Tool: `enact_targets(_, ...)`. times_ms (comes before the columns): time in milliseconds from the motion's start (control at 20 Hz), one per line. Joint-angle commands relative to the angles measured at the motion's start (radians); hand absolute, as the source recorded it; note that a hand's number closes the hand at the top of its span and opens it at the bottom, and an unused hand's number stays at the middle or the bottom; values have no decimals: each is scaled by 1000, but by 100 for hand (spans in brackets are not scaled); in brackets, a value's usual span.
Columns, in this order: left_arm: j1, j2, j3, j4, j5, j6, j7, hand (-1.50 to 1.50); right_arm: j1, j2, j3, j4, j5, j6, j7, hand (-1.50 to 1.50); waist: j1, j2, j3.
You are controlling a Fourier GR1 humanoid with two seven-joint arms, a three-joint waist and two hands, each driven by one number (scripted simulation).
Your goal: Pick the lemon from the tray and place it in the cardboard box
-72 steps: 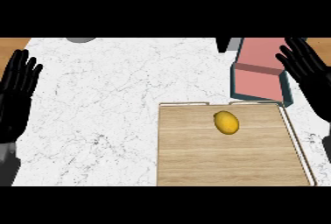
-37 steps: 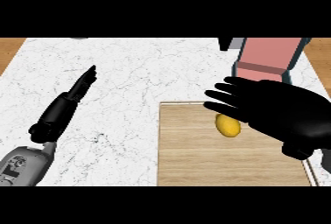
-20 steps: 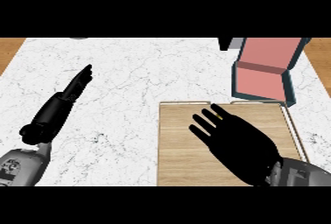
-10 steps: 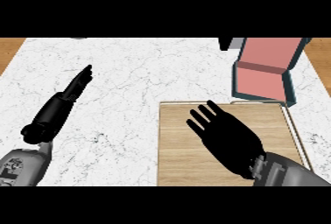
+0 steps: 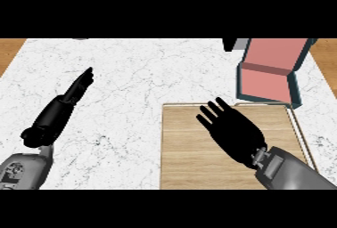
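Observation:
The wooden tray (image 5: pixel 187 171) lies on the counter at the lower right. My right hand (image 5: pixel 233 131) hovers flat over the tray's upper middle, fingers straight and spread, pointing up and to the left. No lemon shows; the spot where it lay is covered by this hand. The cardboard box (image 5: pixel 266 82), pink inside with dark teal outer walls, stands open just beyond the tray's far right corner. My left hand (image 5: pixel 66 104) shows edge-on over the marble at the left, fingers straight, holding nothing.
The white marble counter (image 5: pixel 145 71) spreads left of and behind the tray. A dark object (image 5: pixel 230 43) sits at the back edge beside the box. Wooden floor shows at the far corners.
My right hand came from the right edge down over the lemon, which it now hides. In the last half second it shifted slightly right. The left hand turned edge-on and has held still.

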Motion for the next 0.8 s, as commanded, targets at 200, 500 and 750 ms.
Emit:
enact_targets(200,-53,-32,34,-10,-17,-37,72,0,62,67,-1,60,93,-29,-69,-150,-4,-1,0)
enact_targets(500,-11,-86,20,-33,-79,-9,56,0,59,74,-48,189,192,-128,-123,-150,-2,0,0)
enact_targets(750,1,-87,39,-36,-91,-42,24,0,-42,149,-120,295,226,-101,-171,-150,2,0,0)
